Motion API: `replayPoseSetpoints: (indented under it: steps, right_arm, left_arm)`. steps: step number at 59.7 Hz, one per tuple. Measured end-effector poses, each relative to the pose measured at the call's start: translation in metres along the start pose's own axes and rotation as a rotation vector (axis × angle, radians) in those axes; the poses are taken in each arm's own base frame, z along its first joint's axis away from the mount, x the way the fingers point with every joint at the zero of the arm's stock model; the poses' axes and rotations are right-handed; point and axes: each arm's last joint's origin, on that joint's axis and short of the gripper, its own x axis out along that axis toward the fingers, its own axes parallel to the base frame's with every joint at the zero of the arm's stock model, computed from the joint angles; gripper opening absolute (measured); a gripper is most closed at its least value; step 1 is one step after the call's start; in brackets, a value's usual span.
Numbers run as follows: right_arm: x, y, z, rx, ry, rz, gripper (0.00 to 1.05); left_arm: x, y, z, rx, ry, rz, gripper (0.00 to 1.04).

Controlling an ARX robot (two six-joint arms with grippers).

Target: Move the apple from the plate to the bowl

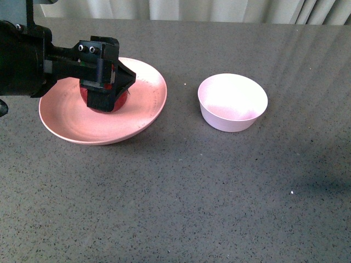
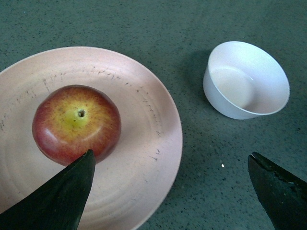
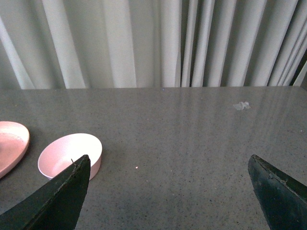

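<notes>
The dark red apple [image 1: 122, 102] sits on the wide pink plate [image 1: 66, 118] at the left, mostly hidden behind my left gripper [image 1: 115, 90]. That gripper is open and hangs over the plate at the apple. In the left wrist view the apple [image 2: 76, 122] lies on the plate [image 2: 144, 143], with one fingertip [image 2: 76, 177] at its near side; the gripper [image 2: 170, 155] holds nothing. The small pale bowl [image 1: 232, 101] stands empty to the plate's right, also in the left wrist view [image 2: 245, 79]. My right gripper [image 3: 169, 157] is open and empty above bare table, away from the bowl [image 3: 69, 155].
The dark grey speckled table [image 1: 192, 192] ends at a pale curtain [image 3: 158, 43] at the back. A small white scrap [image 3: 241, 105] lies far out on the table. A tiny white speck [image 1: 292, 192] lies on the front right.
</notes>
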Motion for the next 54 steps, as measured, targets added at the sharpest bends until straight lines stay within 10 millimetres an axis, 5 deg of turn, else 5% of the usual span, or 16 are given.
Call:
replayPoseSetpoints:
  steps: [28,54]
  right_arm:
    - [0.000,0.000,0.000,0.000,0.000,0.000,0.96]
    - [0.000,0.000,0.000,0.000,0.000,0.000,0.96]
  left_arm:
    - [0.046,0.025,0.013,0.016,-0.033,0.169,0.96]
    - [0.056,0.034,0.010,0.029,-0.041,0.221,0.96]
